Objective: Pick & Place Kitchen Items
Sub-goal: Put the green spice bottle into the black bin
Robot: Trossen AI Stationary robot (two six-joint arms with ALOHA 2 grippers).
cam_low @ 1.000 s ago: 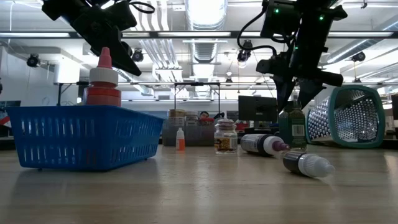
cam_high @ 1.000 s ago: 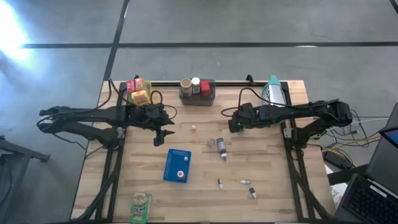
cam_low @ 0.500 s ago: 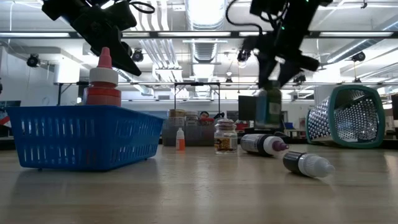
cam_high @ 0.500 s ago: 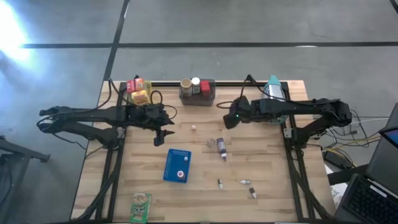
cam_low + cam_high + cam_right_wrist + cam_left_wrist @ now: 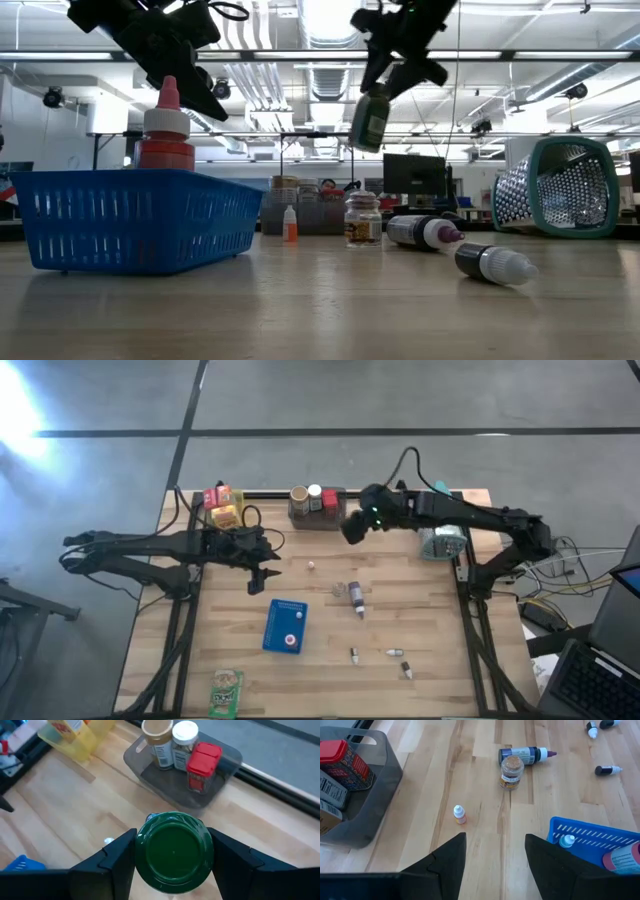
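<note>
My right gripper (image 5: 352, 528) is shut on a green-capped jar (image 5: 371, 119), high over the table just in front of the grey bin (image 5: 317, 506). That bin holds jars and a red-lidded can (image 5: 203, 766). My left gripper (image 5: 495, 855) hangs open over the table's left half with nothing between its fingers. Below it stands a small white bottle (image 5: 459, 814). Farther off, a spice jar (image 5: 511, 770) stands upright and a blue-labelled bottle (image 5: 525, 755) lies on its side. The blue basket (image 5: 285, 626) holds a red-capped bottle (image 5: 166, 130). My right gripper pinches the green jar between its two fingers (image 5: 117, 857) at its capped upper end (image 5: 142, 847), one finger on each side of the round cap. The fingers slant down from the table's right. The jar hangs below them, slightly tilted, clear of the table.
A yellow bin (image 5: 224, 508) with packets stands at the far left. A teal mesh basket (image 5: 441, 538) lies tipped over at the far right. Several tiny bottles (image 5: 393, 654) lie toward the near edge, and a green packet (image 5: 227, 692) sits at the near left corner.
My right gripper has risen and moved toward the table's far left, toward the grey bin, rolling as it went. The green jar, standing on the table a second ago, is lifted clear and hangs tilted below the fingers.
</note>
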